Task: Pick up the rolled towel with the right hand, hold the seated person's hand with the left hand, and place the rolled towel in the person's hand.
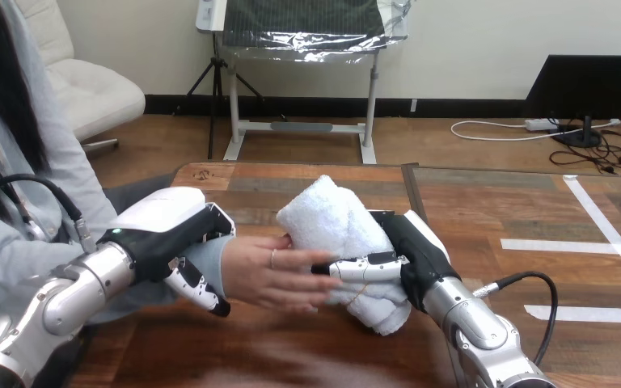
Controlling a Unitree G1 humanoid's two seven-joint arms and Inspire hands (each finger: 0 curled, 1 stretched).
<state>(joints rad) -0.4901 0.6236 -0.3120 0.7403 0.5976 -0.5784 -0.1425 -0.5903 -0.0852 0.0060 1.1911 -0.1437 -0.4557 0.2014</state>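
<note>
Head view shows one rolled towel (331, 222), white, above the middle of the wooden table (485, 202). The robot's right hand (416, 255) holds it from the right side. One finger (364, 267) lies across the front of the roll and the black palm is behind it, so this hand is closed around the towel. The other fingers are hidden by the roll.

One person's hand (271, 271) comes from the left, flat and open, with the fingers pointing to the right. Its fingertips touch the lower part of the towel and cover a piece of it. The fingertips are blurred, so I cannot say how far they go under the roll.

The robot's left hand (166, 242) sits on the person's wrist (225, 263), at the end of the grey sleeve. One finger points down on the near side of the wrist. The other fingers are mostly hidden behind the wrist.

On the right part of the table I count three strips of white tape (566, 245); the picture's edge cuts them off.
</note>
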